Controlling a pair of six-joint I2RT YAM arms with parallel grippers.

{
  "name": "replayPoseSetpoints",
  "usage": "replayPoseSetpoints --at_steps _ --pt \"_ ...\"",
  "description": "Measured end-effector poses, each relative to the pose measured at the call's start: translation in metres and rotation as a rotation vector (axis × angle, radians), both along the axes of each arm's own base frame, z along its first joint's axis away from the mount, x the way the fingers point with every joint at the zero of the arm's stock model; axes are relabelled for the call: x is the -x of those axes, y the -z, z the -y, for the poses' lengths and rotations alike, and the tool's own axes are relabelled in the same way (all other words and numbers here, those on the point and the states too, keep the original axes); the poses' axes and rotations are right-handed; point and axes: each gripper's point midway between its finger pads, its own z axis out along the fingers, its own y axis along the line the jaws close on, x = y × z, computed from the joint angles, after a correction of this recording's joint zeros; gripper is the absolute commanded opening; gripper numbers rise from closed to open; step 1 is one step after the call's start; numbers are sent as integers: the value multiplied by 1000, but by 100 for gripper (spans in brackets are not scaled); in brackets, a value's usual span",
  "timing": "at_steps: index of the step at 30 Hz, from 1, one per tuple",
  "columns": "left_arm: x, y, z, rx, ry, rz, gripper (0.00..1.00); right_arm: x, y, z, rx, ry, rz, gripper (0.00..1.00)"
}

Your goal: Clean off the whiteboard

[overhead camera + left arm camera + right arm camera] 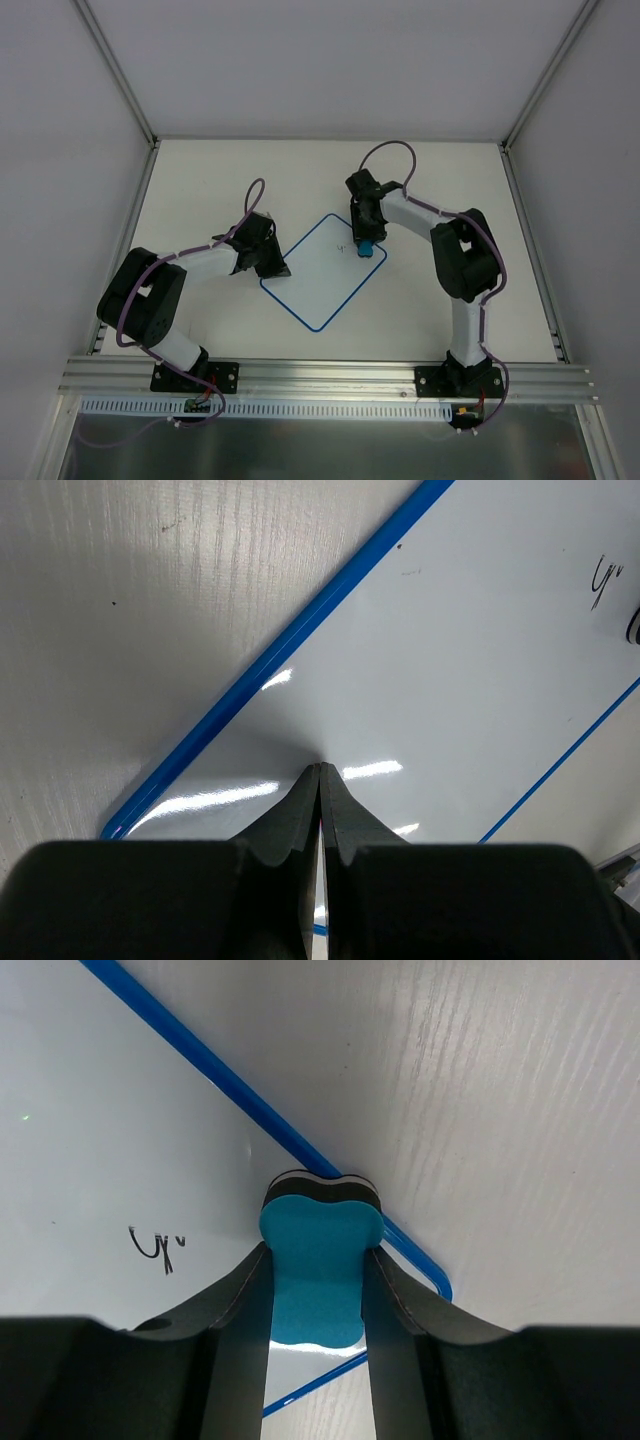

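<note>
The whiteboard [322, 272] lies turned like a diamond in the middle of the table, white with a thin blue border. A small dark scribble [343, 247] sits near its right corner; it also shows in the right wrist view [158, 1248] and the left wrist view [603, 580]. My right gripper [366, 245] is shut on a blue eraser [318, 1275], which rests on the board [90, 1130] at its right corner, just right of the scribble. My left gripper [272, 266] is shut and empty, its tips [320, 770] pressing on the board [450, 680] near the left corner.
The white table [450, 190] is walled by grey panels on three sides. An aluminium rail [320, 378] runs along the near edge with both arm bases bolted to it.
</note>
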Motion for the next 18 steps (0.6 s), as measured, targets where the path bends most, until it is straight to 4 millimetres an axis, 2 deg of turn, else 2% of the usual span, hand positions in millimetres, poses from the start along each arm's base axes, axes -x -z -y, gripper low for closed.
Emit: replayPoseSetpoints --at_steps 5,8,14,18 --pt "0 0 0 0 0 0 0 0 -1 -10 23 -25 20 0" --pt "0 0 0 0 0 0 0 0 -1 -37 19 -73 28 0" --pt "0 0 0 0 0 0 0 6 -2 -101 -12 -184 50 0" --pt "0 0 0 0 0 0 0 9 -2 -120 -20 -215 54 0"
